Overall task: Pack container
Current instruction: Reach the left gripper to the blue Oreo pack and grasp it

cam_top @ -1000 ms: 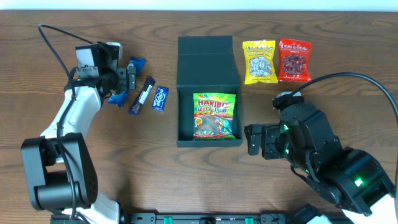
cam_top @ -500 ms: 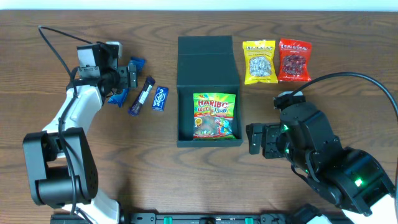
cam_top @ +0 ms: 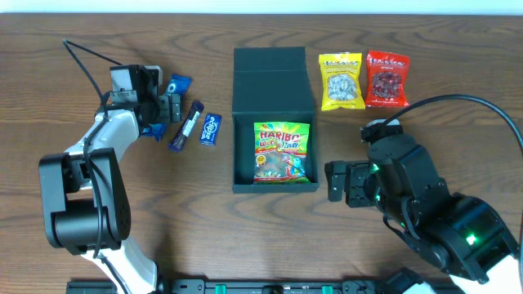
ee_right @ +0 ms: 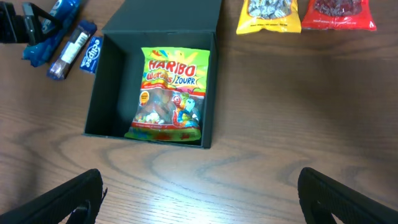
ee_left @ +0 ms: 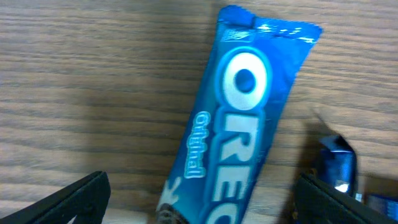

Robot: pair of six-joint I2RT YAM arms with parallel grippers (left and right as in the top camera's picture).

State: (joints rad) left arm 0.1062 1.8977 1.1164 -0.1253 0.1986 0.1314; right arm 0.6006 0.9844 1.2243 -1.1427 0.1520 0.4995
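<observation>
The dark green container (cam_top: 242, 139) stands open at the table's middle, its flap lid (cam_top: 274, 75) folded back. A Haribo packet (cam_top: 282, 153) lies inside it. My left gripper (cam_top: 168, 105) is open and hangs low over a long blue Oreo packet (cam_top: 154, 128). In the left wrist view the Oreo packet (ee_left: 242, 118) lies between the open fingers (ee_left: 199, 208), untouched. My right gripper (cam_top: 337, 181) is open and empty, just right of the container. The right wrist view shows the container (ee_right: 99, 87), the Haribo packet (ee_right: 168, 93) and the open fingers (ee_right: 199, 199).
A dark purple bar (cam_top: 187, 126) and a small blue packet (cam_top: 211, 129) lie right of the Oreo packet. A yellow packet (cam_top: 341, 81) and a red packet (cam_top: 386, 79) lie at the back right of the container. Another blue wrapper edge (ee_left: 339, 168) shows beside the Oreo.
My left gripper has shifted a little right and closer over the Oreo packet. The right arm and the packets have stayed in place.
</observation>
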